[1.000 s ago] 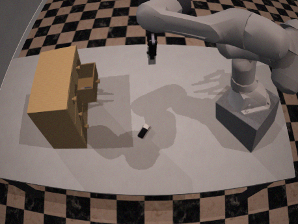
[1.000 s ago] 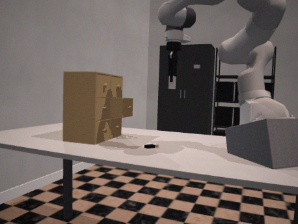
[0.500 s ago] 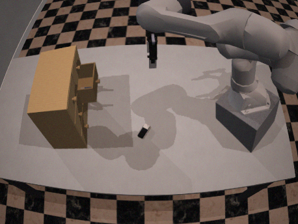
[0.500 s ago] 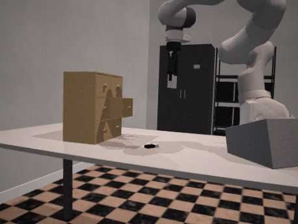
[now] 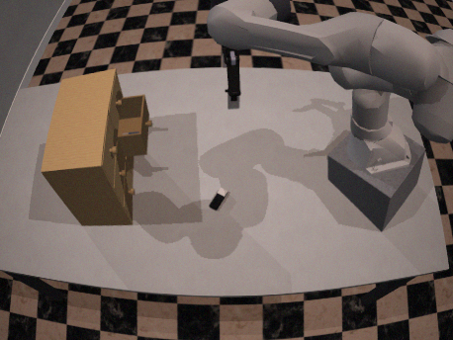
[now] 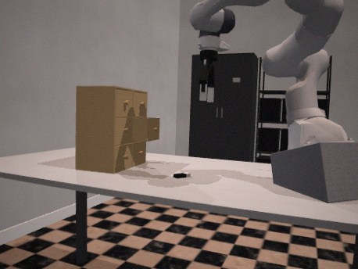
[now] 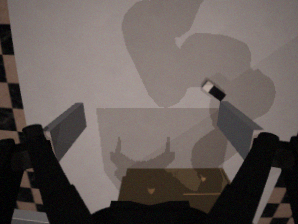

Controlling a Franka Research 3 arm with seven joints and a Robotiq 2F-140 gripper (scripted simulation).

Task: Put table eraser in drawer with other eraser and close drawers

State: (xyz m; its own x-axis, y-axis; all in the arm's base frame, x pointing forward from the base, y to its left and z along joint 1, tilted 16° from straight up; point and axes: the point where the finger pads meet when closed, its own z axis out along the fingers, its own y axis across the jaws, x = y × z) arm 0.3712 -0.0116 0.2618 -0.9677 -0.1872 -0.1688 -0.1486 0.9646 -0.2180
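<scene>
The eraser (image 5: 219,199) (image 6: 181,175) (image 7: 214,89), black with a white end, lies on the table in front of the small chest (image 5: 81,124) (image 6: 95,129). One drawer (image 5: 134,145) (image 6: 153,135), in the middle row of the column farther from the exterior camera, stands out of the chest and looks level. A small blue and whitish thing (image 5: 131,132) shows inside it; I cannot tell its kind. The other drawers look pushed in. My gripper (image 5: 233,100) (image 6: 206,95) (image 7: 151,114) is open and empty, high above the table, to the robot's side of the pulled-out drawer and well away from the eraser.
The chest stands upright at the left of the table (image 5: 277,257) (image 6: 223,197). Its knobs stick out toward the robot base (image 5: 366,188) (image 6: 313,168) at the right. A dark cabinet (image 6: 230,137) and a shelf rack (image 6: 270,126) stand beyond the table.
</scene>
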